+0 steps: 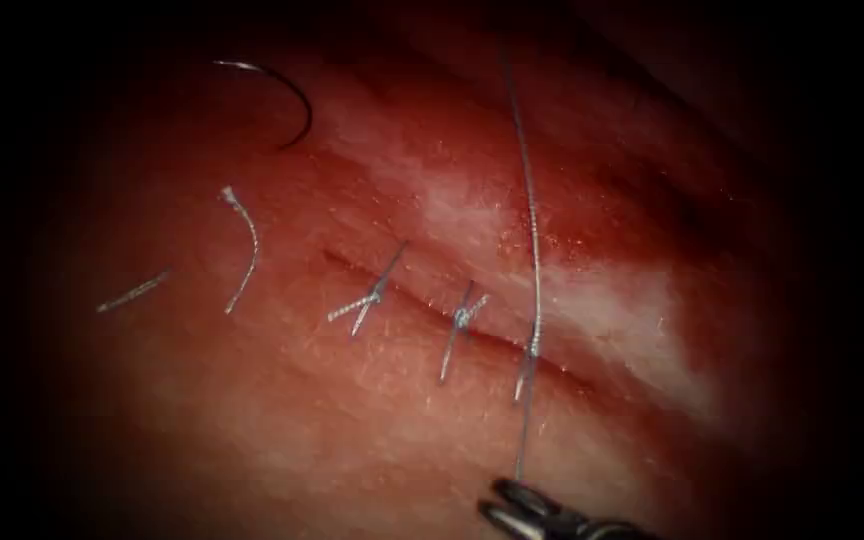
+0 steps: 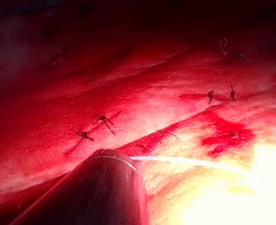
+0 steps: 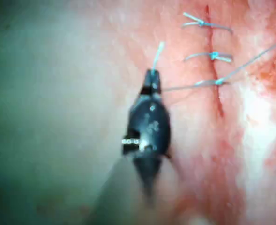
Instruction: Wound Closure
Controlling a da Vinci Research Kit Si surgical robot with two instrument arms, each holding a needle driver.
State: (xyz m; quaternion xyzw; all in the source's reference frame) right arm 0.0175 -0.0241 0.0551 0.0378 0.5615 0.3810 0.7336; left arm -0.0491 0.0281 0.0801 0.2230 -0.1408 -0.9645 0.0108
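Note:
The cut (image 1: pixel 422 300) runs across the tissue (image 1: pixel 352 420) with two tied stitches (image 1: pixel 372 297) (image 1: pixel 464 318). A third knot (image 1: pixel 534 345) sits on the cut to their right. From it one strand of thread (image 1: pixel 530 200) rises taut out of the top of the endoscope view. A shorter strand drops to my right tool (image 1: pixel 502 498), whose jaws are shut on it near its end (image 3: pixel 152 75). The curved needle (image 1: pixel 277 90) lies free on the tissue far left of the cut, held by neither tool. My left tool's shaft (image 2: pixel 105 187) hides its tip; thread (image 2: pixel 189 161) runs from behind it.
Two cut ends of thread (image 1: pixel 132 290) (image 1: pixel 242 250) lie on the tissue left of the cut. Red fluid (image 2: pixel 227 133) pools by the cut. A pale fatty band (image 1: pixel 642 300) lies right of the cut.

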